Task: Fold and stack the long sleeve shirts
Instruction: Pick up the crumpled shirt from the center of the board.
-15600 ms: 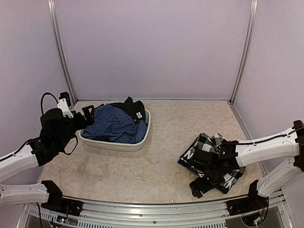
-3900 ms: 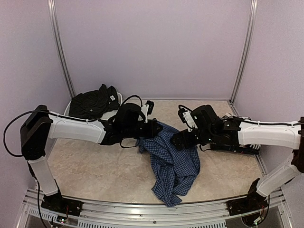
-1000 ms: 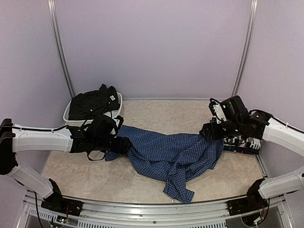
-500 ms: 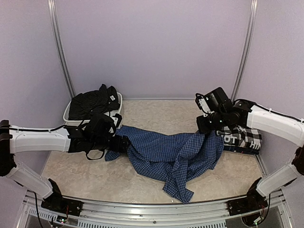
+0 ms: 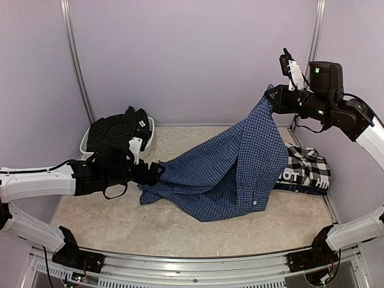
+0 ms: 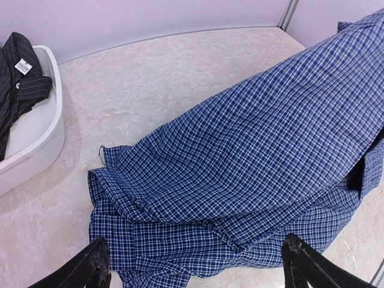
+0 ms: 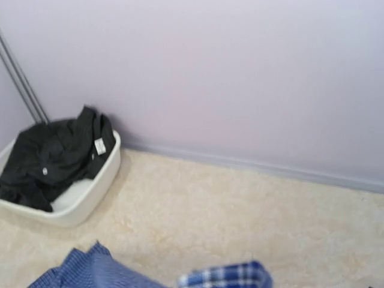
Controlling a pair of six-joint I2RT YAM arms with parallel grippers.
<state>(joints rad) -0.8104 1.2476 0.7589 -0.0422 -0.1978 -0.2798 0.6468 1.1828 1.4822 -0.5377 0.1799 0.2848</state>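
While right arm reaches high, right fingers pinch blue shirt | left arm low, outstretched | left fingers wide apart

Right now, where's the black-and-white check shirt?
Top view: the black-and-white check shirt lies at the right side of the table, partly hidden behind the blue shirt hanging from the right gripper.
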